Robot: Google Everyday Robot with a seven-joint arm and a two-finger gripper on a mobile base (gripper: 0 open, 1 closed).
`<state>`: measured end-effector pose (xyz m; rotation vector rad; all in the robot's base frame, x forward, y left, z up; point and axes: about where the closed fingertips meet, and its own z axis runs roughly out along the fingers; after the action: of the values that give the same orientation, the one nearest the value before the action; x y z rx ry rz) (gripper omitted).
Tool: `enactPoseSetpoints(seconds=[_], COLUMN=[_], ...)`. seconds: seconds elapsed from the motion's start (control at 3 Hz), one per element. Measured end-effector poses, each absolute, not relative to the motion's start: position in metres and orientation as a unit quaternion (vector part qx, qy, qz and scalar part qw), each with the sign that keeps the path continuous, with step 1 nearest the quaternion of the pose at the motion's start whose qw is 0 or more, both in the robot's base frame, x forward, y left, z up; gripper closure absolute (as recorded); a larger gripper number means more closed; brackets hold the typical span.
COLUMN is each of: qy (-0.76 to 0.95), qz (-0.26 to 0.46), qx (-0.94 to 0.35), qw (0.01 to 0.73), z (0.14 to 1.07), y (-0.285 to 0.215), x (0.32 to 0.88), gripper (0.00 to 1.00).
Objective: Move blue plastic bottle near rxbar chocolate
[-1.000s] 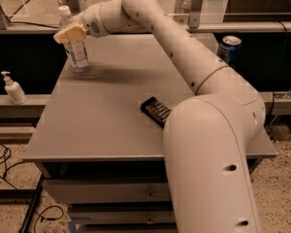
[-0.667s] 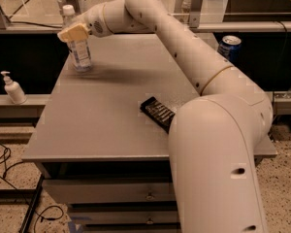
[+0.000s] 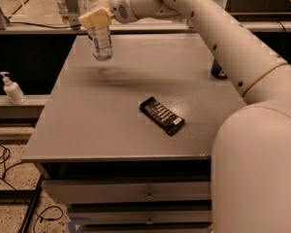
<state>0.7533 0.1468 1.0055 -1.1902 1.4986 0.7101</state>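
The blue plastic bottle [image 3: 102, 41], clear with a pale blue-and-white label, hangs in my gripper [image 3: 96, 19] above the far left part of the grey table [image 3: 102, 125]. The gripper is shut on the bottle's top, and the cap shows above its tan fingers [image 3: 94, 18]. The bottle's base is off the surface, with its shadow below it. The rxbar chocolate [image 3: 162, 115], a flat black wrapper with pale stripes, lies near the table's middle, toward the front and right of the bottle. My white arm reaches from the lower right across the table.
A white pump dispenser [image 3: 11, 89] stands on a lower ledge to the left. The base of a dark can [image 3: 218, 72] shows behind my arm at the table's right. Drawers sit under the tabletop. Cables lie on the floor at the left.
The bottle has been lifted off the table and carried a little to the right, toward the middle. The snack bar has not moved.
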Motion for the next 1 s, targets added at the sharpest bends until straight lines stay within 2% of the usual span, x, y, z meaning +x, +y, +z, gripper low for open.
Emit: enactPoseSetpoints(seconds=[0.33, 1.0], qy=[0.627, 0.648], qz=[0.285, 0.298], qx=[-0.483, -0.455], qw=[0.541, 0.533], z=[1.028, 0.975], y=[0.103, 0.043], x=[0.722, 0.644], gripper=[1.0, 1.0])
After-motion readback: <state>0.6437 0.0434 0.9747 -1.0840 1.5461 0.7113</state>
